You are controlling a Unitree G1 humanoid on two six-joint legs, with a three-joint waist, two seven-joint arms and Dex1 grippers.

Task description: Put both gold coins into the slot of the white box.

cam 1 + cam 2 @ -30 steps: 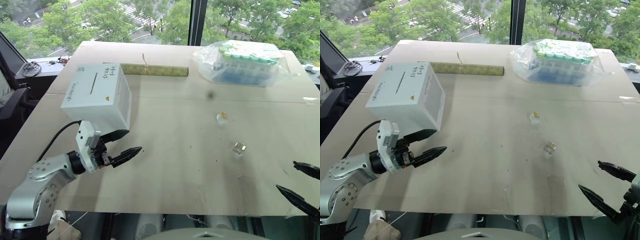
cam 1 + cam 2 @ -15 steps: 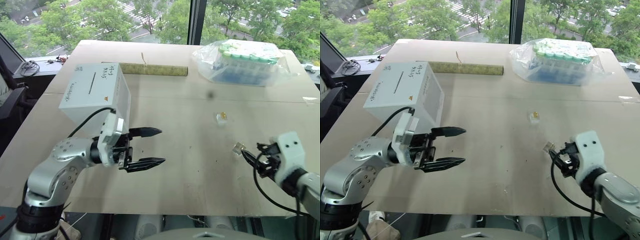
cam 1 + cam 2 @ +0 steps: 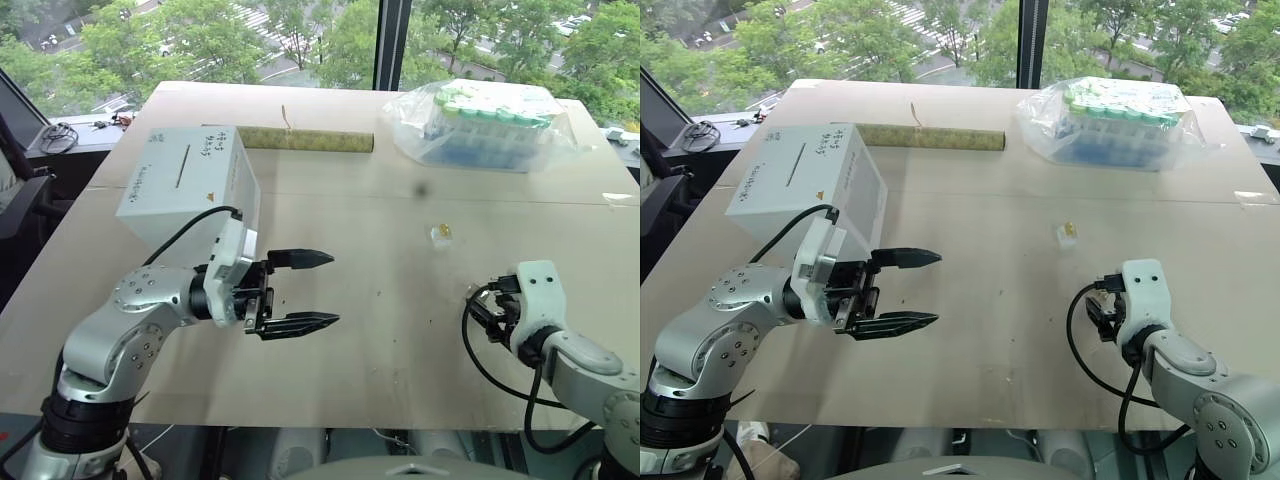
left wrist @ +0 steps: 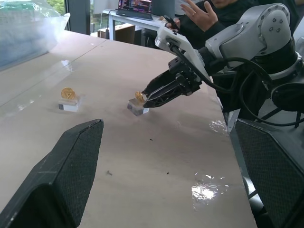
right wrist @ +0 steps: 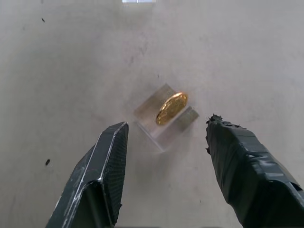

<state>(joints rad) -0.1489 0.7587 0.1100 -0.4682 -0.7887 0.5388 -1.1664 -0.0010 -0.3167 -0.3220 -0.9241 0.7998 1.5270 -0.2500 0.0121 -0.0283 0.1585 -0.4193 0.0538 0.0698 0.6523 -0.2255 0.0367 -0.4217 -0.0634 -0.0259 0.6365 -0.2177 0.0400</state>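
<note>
The right hand (image 5: 164,142) has been brought in from the worktop's near right corner and lowered over the nearer gold coin (image 5: 171,108), which stands upright in a clear holder (image 5: 164,122); the fingers are partly spread on either side, not yet pinching. The left hand (image 3: 315,290) is held spread wide beside the white box (image 3: 190,183) near the left edge. The second coin (image 3: 440,232) sits mid-worktop. A grasp appears imminent.

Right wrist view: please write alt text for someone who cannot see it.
A gold coin stands on edge in a small clear plastic holder on the pale table. The right gripper has its two black fingers spread open on either side of the holder, touching neither it nor the coin.
</note>
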